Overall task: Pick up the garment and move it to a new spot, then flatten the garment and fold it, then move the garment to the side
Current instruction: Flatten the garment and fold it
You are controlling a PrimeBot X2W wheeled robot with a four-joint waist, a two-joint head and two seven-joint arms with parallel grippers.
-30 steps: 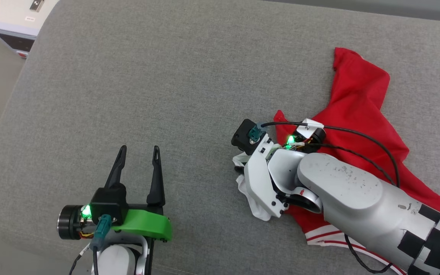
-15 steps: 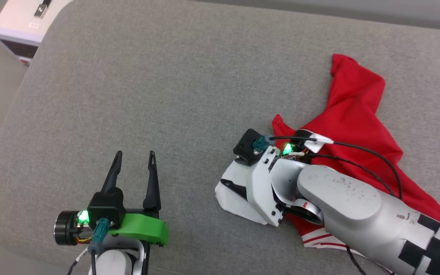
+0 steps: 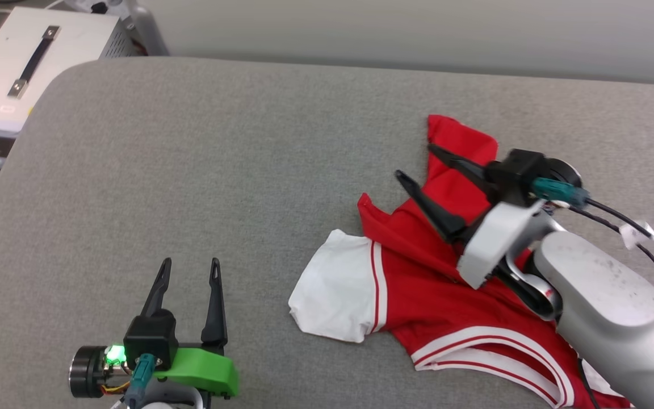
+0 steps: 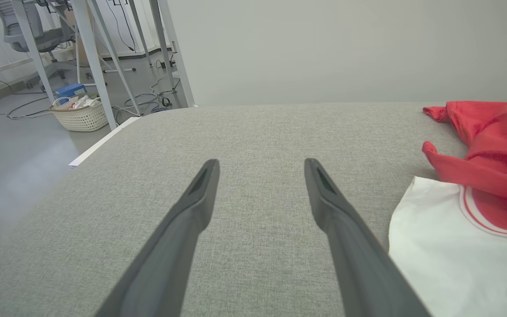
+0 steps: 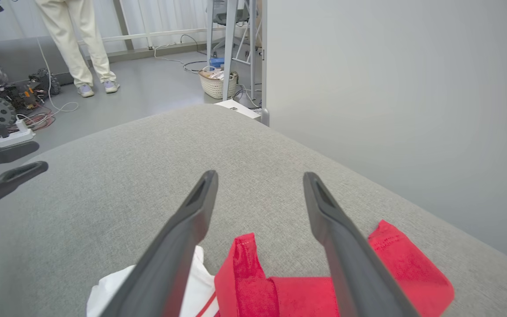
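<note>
The garment [image 3: 446,295], a red jersey with a white sleeve [image 3: 335,287] and striped trim, lies rumpled on the right half of the grey cushion [image 3: 219,170]. Its sleeve is spread flat toward the left. My right gripper [image 3: 415,162] hovers above the red cloth, open, nothing between its fingers [image 5: 183,233]; the garment [image 5: 280,290] shows below them. My left gripper [image 3: 188,267] stands open over bare cushion at the lower left, apart from the shirt. In the left wrist view its gripper [image 4: 260,165] is open and the garment [image 4: 478,211] lies to the right.
A white box with a black handle [image 3: 26,74] stands off the cushion's far left corner. A grey wall runs behind the cushion. A person's legs [image 5: 82,44], cables, frame legs and a woven basket [image 5: 216,83] are on the floor beyond.
My right gripper opened and let go of the white sleeve, then rose and swung up to the right. The sleeve now lies spread flat. The head camera tilted up.
</note>
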